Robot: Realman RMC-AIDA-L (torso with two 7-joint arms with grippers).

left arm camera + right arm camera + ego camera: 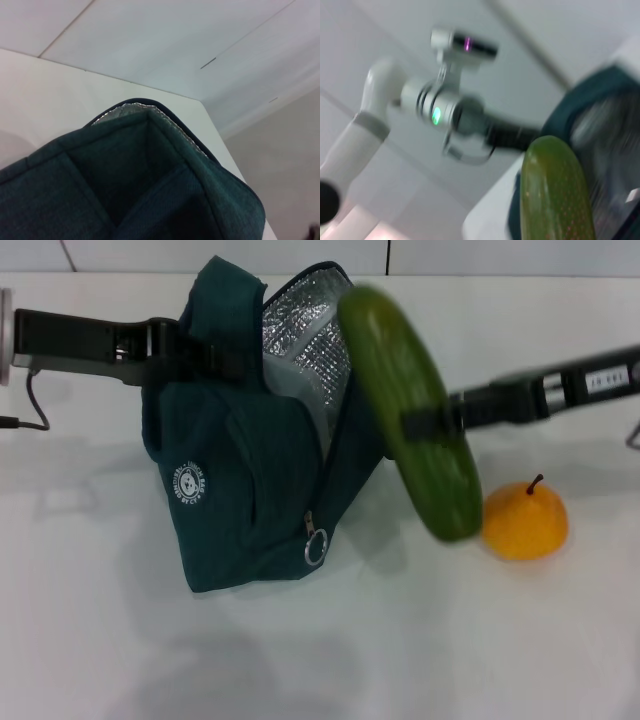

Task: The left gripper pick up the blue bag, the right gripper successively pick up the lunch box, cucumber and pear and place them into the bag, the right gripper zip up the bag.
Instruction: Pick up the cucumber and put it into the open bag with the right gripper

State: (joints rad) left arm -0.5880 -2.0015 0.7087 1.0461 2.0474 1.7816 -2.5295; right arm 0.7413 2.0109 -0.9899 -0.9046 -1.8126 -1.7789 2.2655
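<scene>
The blue bag (240,470) stands open on the white table, its silver lining (305,350) showing. My left gripper (190,355) is shut on the bag's upper left edge and holds it up; the bag also fills the left wrist view (125,185). My right gripper (425,425) is shut on the cucumber (410,410) and holds it in the air, slanted, just right of the bag's opening. The cucumber also shows in the right wrist view (555,195). The pear (525,520) rests on the table to the right. The lunch box is not in view.
The bag's ring zipper pull (316,547) hangs at its lower front. A black cable (30,405) lies at the far left. The white table (400,640) stretches in front of the bag.
</scene>
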